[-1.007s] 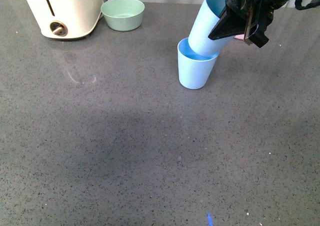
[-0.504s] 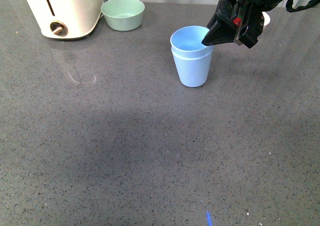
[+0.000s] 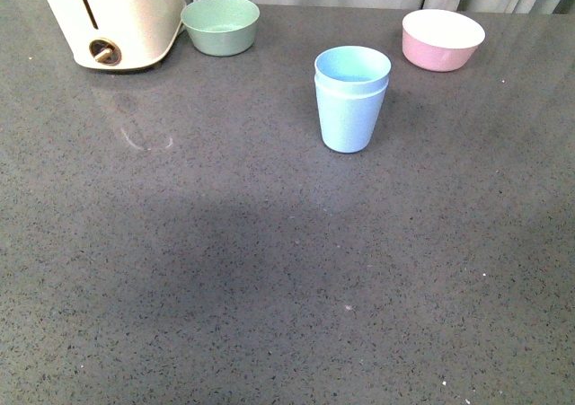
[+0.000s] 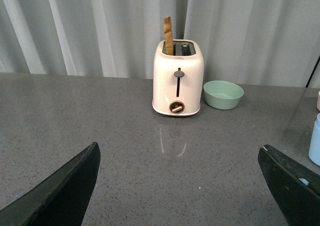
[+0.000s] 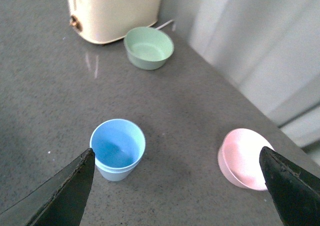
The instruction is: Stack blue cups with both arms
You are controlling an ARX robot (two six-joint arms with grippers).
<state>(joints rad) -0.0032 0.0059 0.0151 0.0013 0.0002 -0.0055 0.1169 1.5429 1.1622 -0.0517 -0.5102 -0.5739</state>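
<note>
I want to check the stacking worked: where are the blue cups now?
In the front view the blue cups stand nested, upright on the grey table, right of centre, between the green bowl and pink bowl.

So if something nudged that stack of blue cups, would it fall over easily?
Probably fairly easily. The blue cups look like thin matte plastic, so likely light. They taper to a narrow base and stand taller than the green bowl, so a push near the rim might tip them. A low push would more likely slide them across the smooth table.

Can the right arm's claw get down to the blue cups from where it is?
Probably yes. The right gripper is open above the stacked blue cups, which stand upright on the table. Nothing lies between; the pink bowl and green bowl sit well apart.
</note>
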